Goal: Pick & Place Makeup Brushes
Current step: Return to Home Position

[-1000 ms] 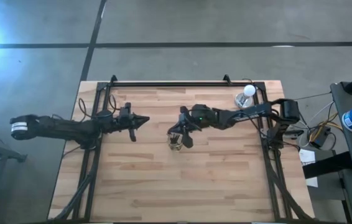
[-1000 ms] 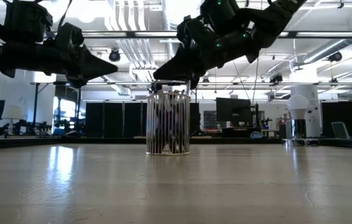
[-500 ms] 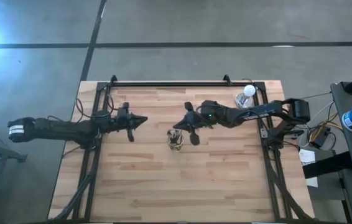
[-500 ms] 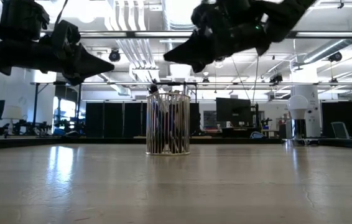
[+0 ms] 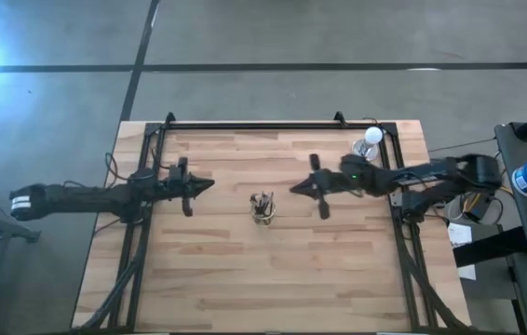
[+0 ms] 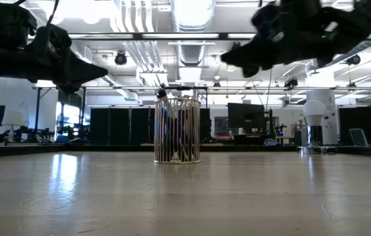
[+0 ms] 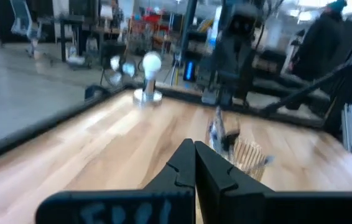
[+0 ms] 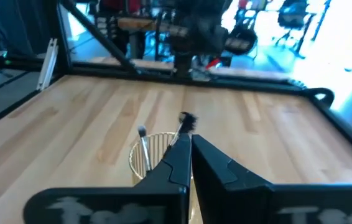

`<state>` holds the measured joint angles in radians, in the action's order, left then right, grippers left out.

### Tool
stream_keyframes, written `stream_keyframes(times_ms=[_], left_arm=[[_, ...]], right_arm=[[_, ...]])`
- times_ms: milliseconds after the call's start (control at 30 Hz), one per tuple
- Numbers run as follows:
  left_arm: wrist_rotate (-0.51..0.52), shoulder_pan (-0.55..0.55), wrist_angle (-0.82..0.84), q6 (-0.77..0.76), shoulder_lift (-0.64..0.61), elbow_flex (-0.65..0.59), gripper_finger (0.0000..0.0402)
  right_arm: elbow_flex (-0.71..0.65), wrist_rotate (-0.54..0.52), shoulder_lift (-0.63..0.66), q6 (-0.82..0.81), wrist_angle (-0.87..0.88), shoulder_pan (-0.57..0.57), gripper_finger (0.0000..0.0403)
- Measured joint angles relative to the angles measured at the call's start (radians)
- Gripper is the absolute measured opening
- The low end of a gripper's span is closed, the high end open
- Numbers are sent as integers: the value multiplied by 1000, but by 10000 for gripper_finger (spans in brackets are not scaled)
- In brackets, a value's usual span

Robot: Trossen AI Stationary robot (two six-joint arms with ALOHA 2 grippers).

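Makeup brushes (image 5: 263, 201) stand bunched upright in the wire holder (image 6: 177, 130), mid-table (image 5: 245, 279), none loose on the wood that I can see. L gripper (image 5: 209, 184) hovers toward the left edge, fingers pressed together, nothing in them. R gripper (image 5: 293, 189) hangs near the holder on the right-edge side, also closed & empty. Job looks basically done, arms just need parking. Risk: R arm swings low, clips brush tips poking over the rim, holder tips, brushes spill. Its elbow's also close to the white round-topped object (image 5: 372, 136) by the far right corner, so a wide sweep could knock it
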<state>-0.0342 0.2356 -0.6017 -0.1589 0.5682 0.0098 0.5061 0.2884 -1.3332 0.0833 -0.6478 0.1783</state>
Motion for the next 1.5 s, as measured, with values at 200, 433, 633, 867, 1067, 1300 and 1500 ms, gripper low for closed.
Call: stream_keyframes(times_ms=[200,433,633,867,1067,1300,1500], left_arm=[[-14,2,136,4,-95,0,0],[-88,2,249,20,-214,-1,0],[-91,12,319,46,-282,-2,0],[-92,34,438,38,-373,-2,0],[-81,36,552,23,-498,-2,0],[-56,38,581,27,-564,-3,0],[-48,38,587,38,-567,-3,0]], right_arm=[[-177,-3,209,6,-33,-1,8],[-358,-27,427,-60,-95,-1,8],[-469,-87,660,-103,-52,-1,8],[-497,-219,889,-108,187,-27,8],[-497,-272,1088,-87,375,-63,8],[-496,-361,1333,-81,625,-91,8],[-497,-367,1316,-82,628,-97,8]])
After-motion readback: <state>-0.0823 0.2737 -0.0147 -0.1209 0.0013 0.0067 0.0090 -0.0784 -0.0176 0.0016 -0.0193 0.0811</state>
